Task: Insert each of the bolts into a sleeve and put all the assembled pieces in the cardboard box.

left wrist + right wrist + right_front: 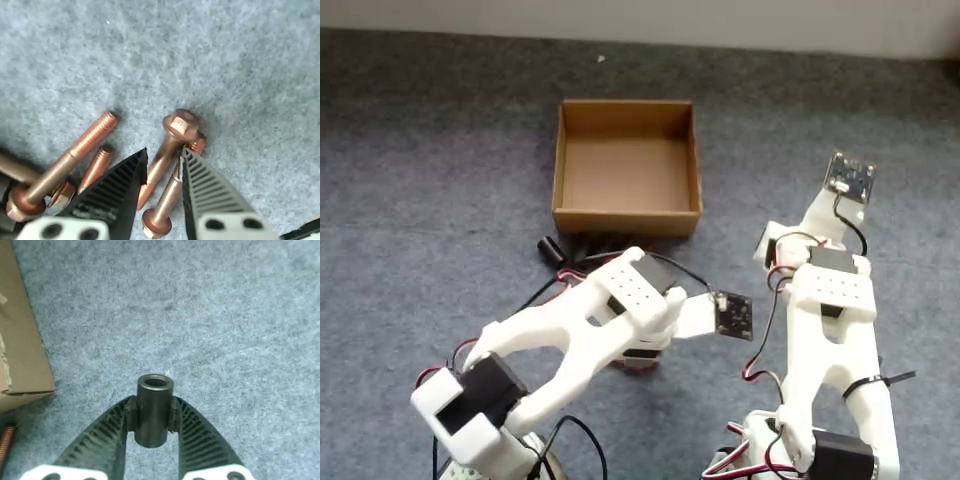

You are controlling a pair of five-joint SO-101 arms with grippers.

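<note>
High view: cardboard box point(625, 218) sits on the grey bench point(440, 180), both arms point(610, 310) on the near side of it

Left wrist view: left hand point(163, 152) is part open, fingers straddling one copper bolt point(172, 137) lying among others on the bench

Right wrist view: right hand point(152, 404) is clamped on a black sleeve point(154, 390), with the box corner off to one side

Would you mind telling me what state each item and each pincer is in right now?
cardboard box: open, nothing inside.
sleeve: gripped, no bolt in it.
bolts: lying loose on the carpet, not sleeved.
left pincer: open, down over the bolts.
right pincer: shut on the sleeve.
</note>
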